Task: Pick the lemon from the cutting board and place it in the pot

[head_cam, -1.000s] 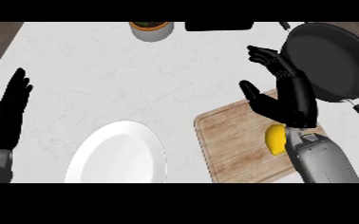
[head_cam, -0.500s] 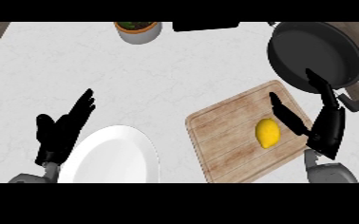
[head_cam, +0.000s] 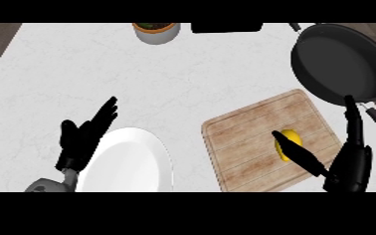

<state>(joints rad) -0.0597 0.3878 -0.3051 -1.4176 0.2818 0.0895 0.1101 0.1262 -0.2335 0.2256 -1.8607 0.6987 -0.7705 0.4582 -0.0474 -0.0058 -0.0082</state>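
1. On the board [head_cam: 257, 139], a wooden one at the counter's [head_cam: 110, 64] lower right, lay the lemon [head_cam: 291, 140], yellow and toward the board's right side.
2. Over the board's lower right corner the right hand [head_cam: 351, 163] was spread, fingers apart and straight. Its thumb [head_cam: 297, 153] lay across the lemon's near side, and its other fingers pointed up past the board's right edge. It held nothing.
3. Beyond the board, at the upper right, stood the pot [head_cam: 336, 62], dark and round, well apart from the lemon.
4. At the lower left the left hand [head_cam: 84, 137] was open, fingers straight, just beside a white plate [head_cam: 129, 162].
5. Along the far edge stood a small potted plant [head_cam: 155, 31].
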